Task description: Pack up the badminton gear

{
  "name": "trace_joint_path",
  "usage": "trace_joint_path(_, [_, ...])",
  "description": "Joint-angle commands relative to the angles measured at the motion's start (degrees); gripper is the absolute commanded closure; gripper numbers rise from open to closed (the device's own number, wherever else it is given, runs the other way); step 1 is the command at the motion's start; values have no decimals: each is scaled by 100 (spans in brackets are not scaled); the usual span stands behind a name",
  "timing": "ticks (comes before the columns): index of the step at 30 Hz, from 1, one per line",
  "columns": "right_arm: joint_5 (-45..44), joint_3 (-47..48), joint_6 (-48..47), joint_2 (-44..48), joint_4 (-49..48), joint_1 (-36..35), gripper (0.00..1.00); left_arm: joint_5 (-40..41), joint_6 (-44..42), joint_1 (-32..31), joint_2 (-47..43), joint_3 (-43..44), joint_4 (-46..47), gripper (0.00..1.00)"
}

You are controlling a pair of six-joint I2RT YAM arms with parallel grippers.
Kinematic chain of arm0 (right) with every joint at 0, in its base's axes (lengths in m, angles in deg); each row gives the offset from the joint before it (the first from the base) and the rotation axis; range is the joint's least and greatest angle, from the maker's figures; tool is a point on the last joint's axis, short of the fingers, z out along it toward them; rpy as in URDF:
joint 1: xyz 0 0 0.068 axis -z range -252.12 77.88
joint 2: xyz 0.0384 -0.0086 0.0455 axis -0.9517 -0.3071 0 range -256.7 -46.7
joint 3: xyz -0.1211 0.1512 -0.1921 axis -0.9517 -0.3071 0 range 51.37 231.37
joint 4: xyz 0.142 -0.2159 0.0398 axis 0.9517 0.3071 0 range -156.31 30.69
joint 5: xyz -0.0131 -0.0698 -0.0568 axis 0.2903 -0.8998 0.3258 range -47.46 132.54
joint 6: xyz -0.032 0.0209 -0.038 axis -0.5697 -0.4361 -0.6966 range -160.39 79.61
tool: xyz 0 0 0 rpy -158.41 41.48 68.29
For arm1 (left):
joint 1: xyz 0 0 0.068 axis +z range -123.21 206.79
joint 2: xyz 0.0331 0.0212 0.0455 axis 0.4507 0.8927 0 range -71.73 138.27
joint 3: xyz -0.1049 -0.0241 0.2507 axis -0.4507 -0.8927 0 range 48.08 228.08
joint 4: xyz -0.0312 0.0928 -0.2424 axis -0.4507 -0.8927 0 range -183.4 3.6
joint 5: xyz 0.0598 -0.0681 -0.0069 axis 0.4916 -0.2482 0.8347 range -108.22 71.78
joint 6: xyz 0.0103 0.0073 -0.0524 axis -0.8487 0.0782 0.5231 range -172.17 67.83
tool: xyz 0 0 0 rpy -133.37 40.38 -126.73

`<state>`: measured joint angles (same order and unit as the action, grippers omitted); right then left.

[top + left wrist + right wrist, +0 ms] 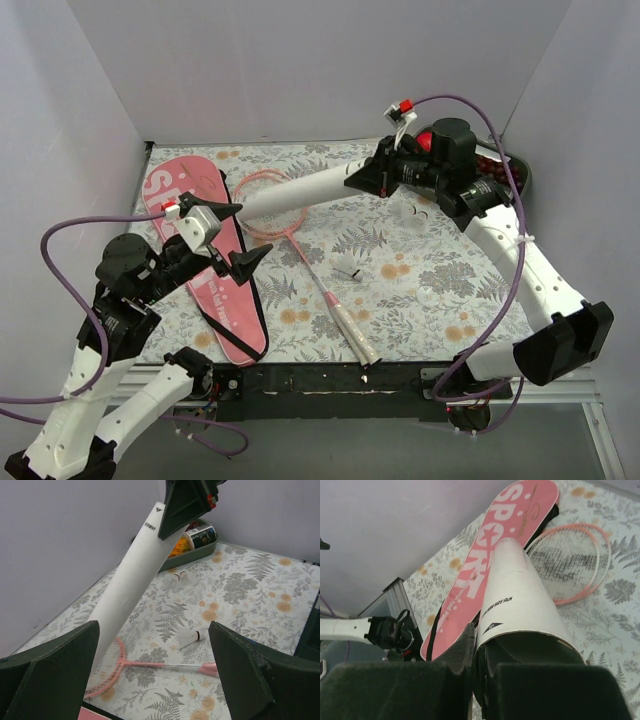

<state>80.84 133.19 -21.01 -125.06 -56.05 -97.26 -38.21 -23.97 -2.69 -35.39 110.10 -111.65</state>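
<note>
My right gripper [372, 178] is shut on the rim of the long white tube [300, 192], one finger inside its open mouth and one outside [465, 645]. It holds the tube tilted above the table, far end toward the left gripper. The tube [520, 595] fills the middle of the right wrist view. My left gripper [238, 236] is open and empty, and the tube [130, 580] ends beside its left finger [50, 680]. The pink racket [300, 250] lies flat with its head under the tube. A white shuttlecock [348, 266] lies beside its shaft, also in the left wrist view [190, 639]. The pink bag [200, 260] lies at the left.
A grey tray [515, 170] with colourful fruit stands at the back right, also in the left wrist view [200, 547]. Two small white things [415, 213] lie on the floral cloth near it. White walls close in three sides. A black rail [320, 378] runs along the near edge.
</note>
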Motion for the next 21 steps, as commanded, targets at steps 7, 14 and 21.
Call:
trace_joint_path(7, [317,-192,-830,972,1567,-667,99,-1306,-35,-295,593,-260,29,8])
trace_joint_path(14, [810,-482,-716,1359,1585,-763,99,-1341,44,-507,901,-401,38,8])
trace_joint_path(21, [1108,-825,-619,1509,1286,-1045,99,-1174,27,-840,1200,-559,153,7])
